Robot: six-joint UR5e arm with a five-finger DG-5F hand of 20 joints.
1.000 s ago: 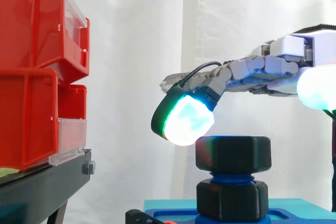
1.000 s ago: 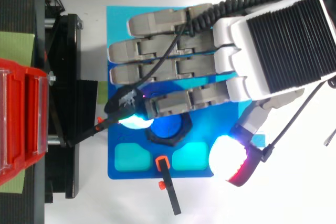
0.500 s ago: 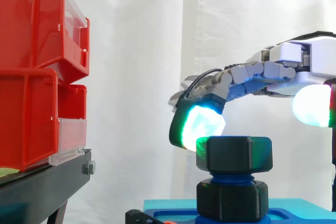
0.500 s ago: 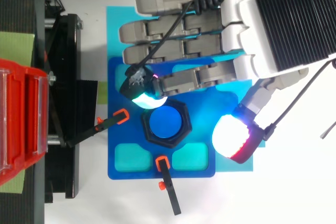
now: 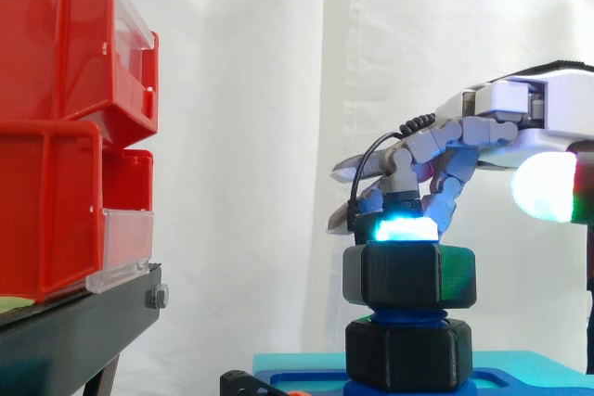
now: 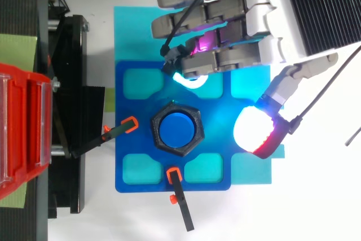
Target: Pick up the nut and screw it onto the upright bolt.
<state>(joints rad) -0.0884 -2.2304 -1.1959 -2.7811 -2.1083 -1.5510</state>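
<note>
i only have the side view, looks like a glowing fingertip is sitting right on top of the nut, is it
Observer: No. From above, the glowing fingertip sits beside the nut, with a strip of the blue base plate showing between them.
Operator: ok where's the thumb then
Observer: The thumb pad is off to another side of the nut, also apart from it. The robot hand has its fingers curled and holds nothing.
Operator: is the nut lined up on the bolt
Observer: Yes, the blue top of the bolt shows centred in the nut's hole.
</note>
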